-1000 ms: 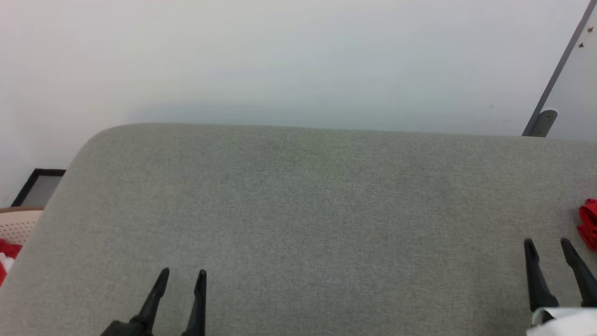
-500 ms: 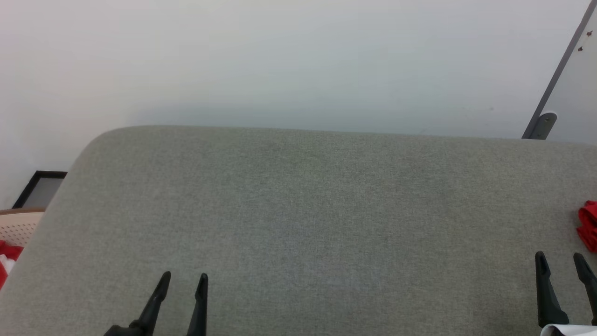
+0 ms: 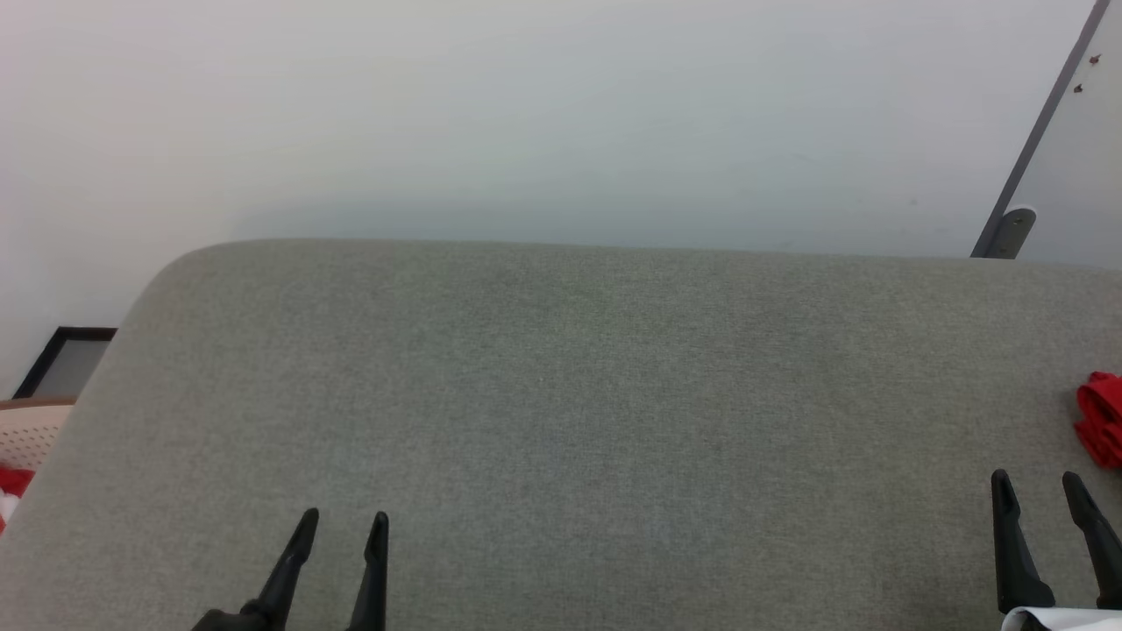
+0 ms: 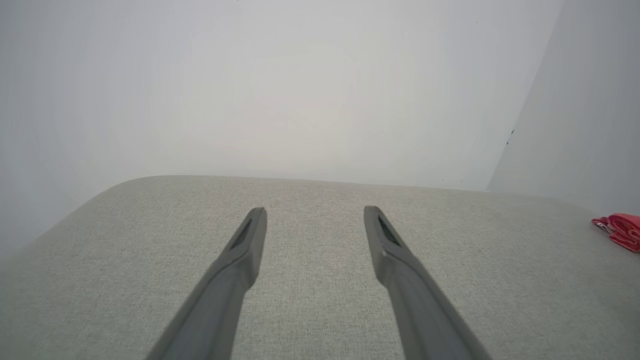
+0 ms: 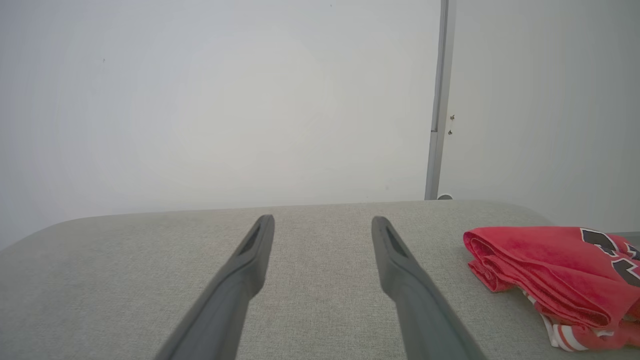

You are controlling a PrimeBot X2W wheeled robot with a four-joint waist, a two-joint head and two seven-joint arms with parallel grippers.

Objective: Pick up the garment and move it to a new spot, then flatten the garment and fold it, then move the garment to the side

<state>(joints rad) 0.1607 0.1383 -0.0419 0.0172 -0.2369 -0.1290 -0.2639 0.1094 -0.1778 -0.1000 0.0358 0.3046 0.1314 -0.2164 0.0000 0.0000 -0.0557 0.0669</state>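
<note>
- Evidently both arms hover above the near edge of the counter. The left gripper and right gripper each have their jaws spread wide with nothing between them, pointing out over bare grey cloth.
- The garment lies at the counter's right end, near the right gripper but apart from it. It is bunched in red layers, with striped trim underneath and part of the black-and-white print on top.
- That spot would suit a folded shirt set aside, and equally a bundle waiting to be picked up. The layers look loose rather than squared, so I cannot settle which.
- The head view crops the garment to a red sliver, and the right wrist view cuts off its far side. The sleeves cannot be made out.
- A pale basket at the left edge is cropped, and the red thing in it is unclear.
</note>
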